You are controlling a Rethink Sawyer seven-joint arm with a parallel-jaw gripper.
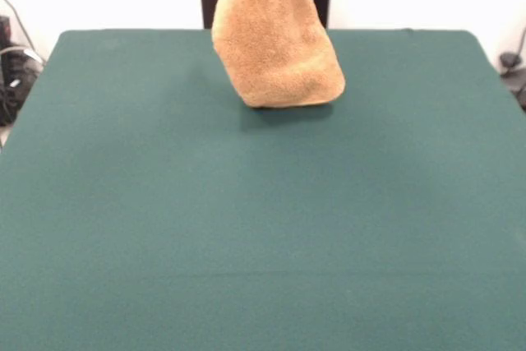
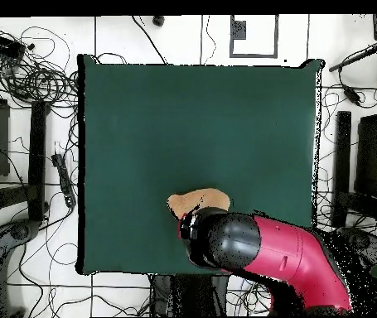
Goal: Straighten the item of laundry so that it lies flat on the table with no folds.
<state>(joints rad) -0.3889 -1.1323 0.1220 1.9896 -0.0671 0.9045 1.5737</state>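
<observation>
One towel [image 1: 275,39], golden-tan terry cloth, hanging bunched and lifted from above in the front view; its rounded lower end sits just over the surface [image 1: 246,228], or may brush it, with a dark shadow close beneath. Position: toward the far edge of the green cloth in the front view, roughly mid-width.

One surface, dark green cloth, rectangular, far larger than the towel.

One arm [image 2: 266,248], mine, red and black, seen from overhead reaching in over the surface edge nearest my base. Its black wrist section covers most of the towel [image 2: 198,200]; only a small tan patch shows beside it.

Fingers: closed on the towel, which hangs from them.

Surroundings, overhead: many black cables [image 2: 34,74] on a white floor [image 2: 175,33] around the surface.
</observation>
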